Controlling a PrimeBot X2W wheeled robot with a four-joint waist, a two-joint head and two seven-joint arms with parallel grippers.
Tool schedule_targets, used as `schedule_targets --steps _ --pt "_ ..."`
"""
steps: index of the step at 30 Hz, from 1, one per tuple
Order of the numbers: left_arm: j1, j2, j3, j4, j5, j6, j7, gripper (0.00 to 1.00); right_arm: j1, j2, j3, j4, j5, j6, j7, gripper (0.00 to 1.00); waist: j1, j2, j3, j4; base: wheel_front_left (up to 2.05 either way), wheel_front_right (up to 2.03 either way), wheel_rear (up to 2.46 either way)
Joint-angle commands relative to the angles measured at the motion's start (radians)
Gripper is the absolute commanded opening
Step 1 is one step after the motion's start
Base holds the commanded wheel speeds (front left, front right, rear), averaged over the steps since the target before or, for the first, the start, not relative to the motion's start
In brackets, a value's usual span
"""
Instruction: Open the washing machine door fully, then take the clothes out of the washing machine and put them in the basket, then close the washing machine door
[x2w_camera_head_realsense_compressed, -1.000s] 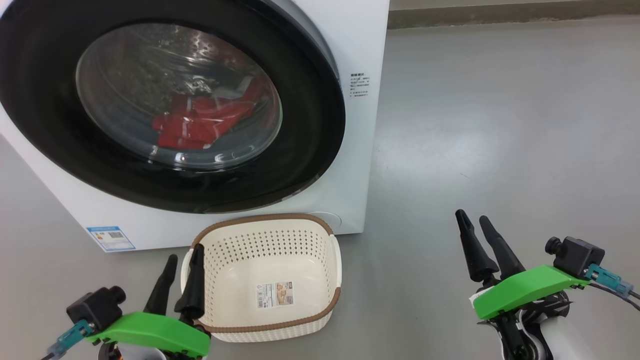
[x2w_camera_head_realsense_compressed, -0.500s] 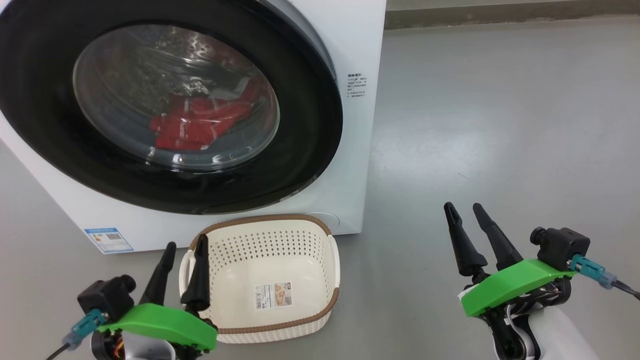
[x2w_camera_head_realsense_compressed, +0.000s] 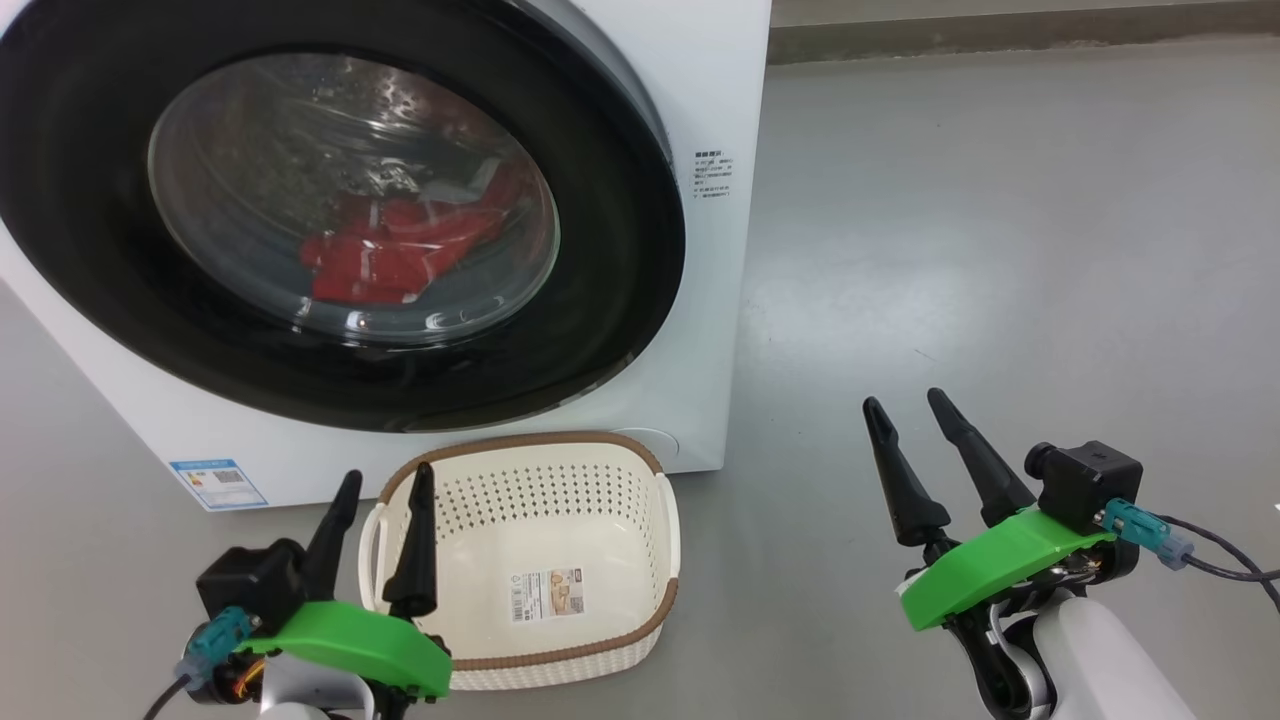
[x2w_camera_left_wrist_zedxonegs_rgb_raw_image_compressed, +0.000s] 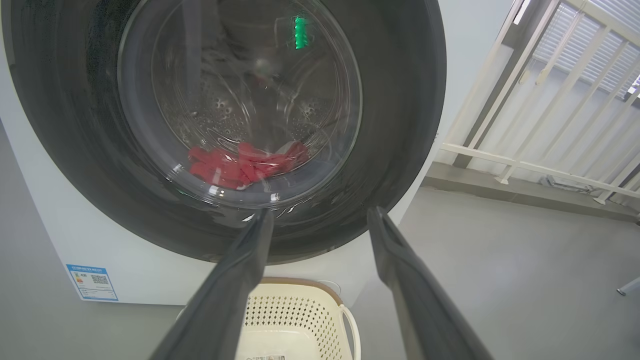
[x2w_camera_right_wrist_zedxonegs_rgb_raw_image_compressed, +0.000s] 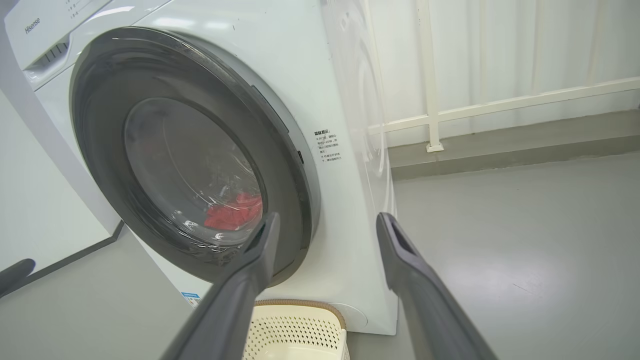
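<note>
The white washing machine (x2w_camera_head_realsense_compressed: 715, 80) fills the upper left of the head view. Its round black-rimmed door (x2w_camera_head_realsense_compressed: 620, 280) lies against the front, shut. Red clothes (x2w_camera_head_realsense_compressed: 390, 255) lie in the drum behind the glass (x2w_camera_left_wrist_zedxonegs_rgb_raw_image_compressed: 240, 167). The cream basket (x2w_camera_head_realsense_compressed: 550, 525) stands empty on the floor before the machine. My left gripper (x2w_camera_head_realsense_compressed: 385, 482) hovers open over the basket's left rim. Far to the right, my right gripper (x2w_camera_head_realsense_compressed: 905, 405) is open above bare floor, holding nothing.
Grey floor (x2w_camera_head_realsense_compressed: 1000, 250) spreads to the right of the machine. A white railing (x2w_camera_right_wrist_zedxonegs_rgb_raw_image_compressed: 500, 102) and a low kerb run behind it. A blue label (x2w_camera_head_realsense_compressed: 217, 480) sits on the machine's lower left front.
Both grippers have moved up and inward in the head view, the left one to the right and the right one to the left. The door, clothes and basket have stayed put.
</note>
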Motion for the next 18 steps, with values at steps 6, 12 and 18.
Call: schedule_targets --steps 6,12,18 --pt "-0.064 0.014 0.012 -0.003 0.091 0.012 -0.032 1.00 -0.061 -0.007 0.032 -0.014 -0.090 0.001 -0.031 1.00 -0.0001 -0.0001 -0.002 0.000 0.00 0.00 0.00" --pt "-0.077 0.014 0.002 0.025 0.154 0.023 -0.050 1.00 -0.071 -0.009 0.040 -0.013 -0.153 0.001 -0.049 1.00 -0.0001 -0.0001 -0.004 -0.001 0.00 0.00 0.00" --pt "-0.093 0.015 -0.010 0.043 0.222 0.027 -0.068 1.00 -0.083 -0.010 0.050 -0.004 -0.222 0.001 -0.066 1.00 -0.0001 -0.0001 -0.005 -0.001 0.00 0.00 0.00"
